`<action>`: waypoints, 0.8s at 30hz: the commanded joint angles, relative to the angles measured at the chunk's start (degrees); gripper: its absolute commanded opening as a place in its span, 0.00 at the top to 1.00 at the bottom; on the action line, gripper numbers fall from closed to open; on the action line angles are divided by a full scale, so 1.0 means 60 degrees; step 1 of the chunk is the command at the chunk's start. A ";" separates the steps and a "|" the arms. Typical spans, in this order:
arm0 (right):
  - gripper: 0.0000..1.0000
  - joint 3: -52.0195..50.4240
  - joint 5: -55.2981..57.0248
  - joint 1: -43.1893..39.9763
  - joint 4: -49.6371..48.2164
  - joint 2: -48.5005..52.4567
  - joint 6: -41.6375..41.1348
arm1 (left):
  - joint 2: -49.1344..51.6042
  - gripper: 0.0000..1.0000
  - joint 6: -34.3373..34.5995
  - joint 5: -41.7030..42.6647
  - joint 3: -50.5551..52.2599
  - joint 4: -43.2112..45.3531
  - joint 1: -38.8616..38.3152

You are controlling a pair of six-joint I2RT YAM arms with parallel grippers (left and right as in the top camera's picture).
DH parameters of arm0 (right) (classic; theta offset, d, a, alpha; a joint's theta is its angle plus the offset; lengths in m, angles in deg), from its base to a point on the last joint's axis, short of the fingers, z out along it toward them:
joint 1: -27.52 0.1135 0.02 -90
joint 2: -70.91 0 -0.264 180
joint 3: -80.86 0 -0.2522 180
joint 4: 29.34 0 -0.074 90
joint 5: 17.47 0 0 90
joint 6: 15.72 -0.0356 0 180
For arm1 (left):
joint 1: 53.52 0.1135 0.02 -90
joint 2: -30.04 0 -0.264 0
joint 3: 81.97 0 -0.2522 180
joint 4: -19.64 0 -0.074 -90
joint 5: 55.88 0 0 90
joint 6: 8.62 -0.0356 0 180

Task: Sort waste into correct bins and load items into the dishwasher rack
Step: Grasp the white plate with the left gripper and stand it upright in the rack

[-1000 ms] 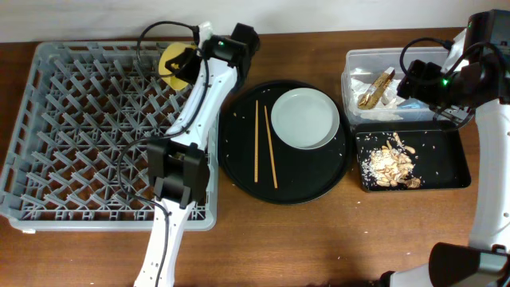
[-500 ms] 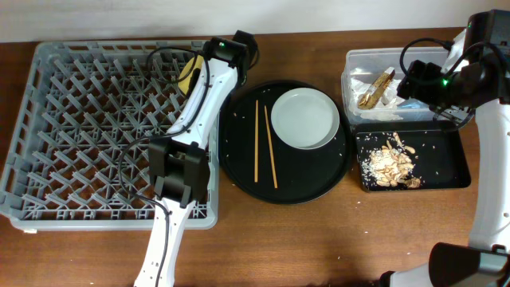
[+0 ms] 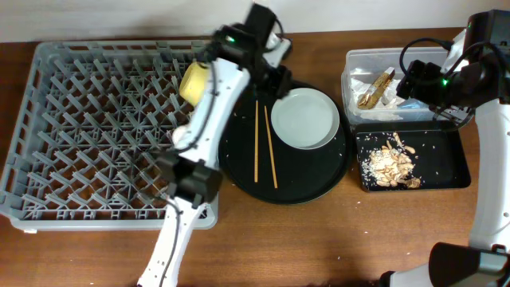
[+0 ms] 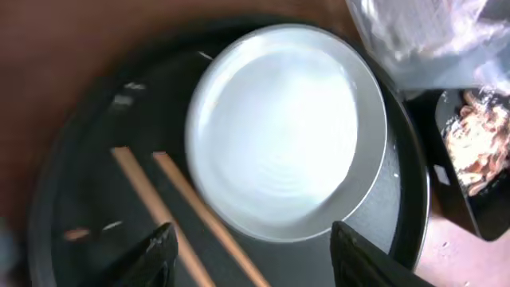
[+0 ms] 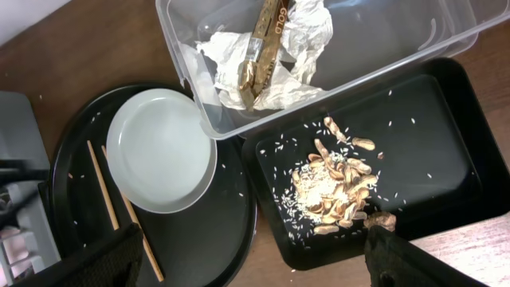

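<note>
The grey dishwasher rack [image 3: 103, 46] fills the left, with the yellow bowl [image 3: 194, 80] lying in its back right corner. On the round black tray [image 3: 311, 171] sit the pale plate [image 3: 305, 118] and two chopsticks [image 3: 256, 139]. My left gripper [image 4: 255, 259] hovers open over the plate [image 4: 287, 131] and the chopsticks [image 4: 203, 211], holding nothing. Crumpled napkins [image 5: 299, 68] and a brown-gold wrapper [image 5: 263, 40] lie in the clear tub [image 5: 398, 40]. Food scraps [image 5: 335, 187] lie in the black rectangular tray [image 5: 430, 151]. My right gripper [image 5: 251, 263] hangs open and empty above the bins.
The clear tub [image 3: 362, 57] and the black rectangular tray [image 3: 446, 155] sit one behind the other at the right, close to the round tray's edge. Rice grains are scattered in the rectangular tray. Bare wooden table runs along the front edge.
My left gripper opened and let go of the yellow bowl, which now rests in the rack. The left arm swung right, over the round tray. The right arm has not moved.
</note>
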 commanded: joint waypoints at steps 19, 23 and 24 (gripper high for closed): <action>0.10 -0.0051 -0.0521 -0.0018 0.0015 0.0018 0.0091 | 0.2310 0.81 0.0925 -0.1767 -0.0004 0.1016 -0.0554; 0.10 -0.0051 -0.0521 -0.0018 0.0022 0.0018 0.0091 | 0.2310 0.98 0.0925 -0.1767 -0.0004 0.0874 -0.0554; 0.10 -0.0051 -0.0521 -0.0018 0.0018 0.0018 0.0091 | 0.2310 1.00 0.0925 -0.1767 -0.0004 0.0852 -0.0554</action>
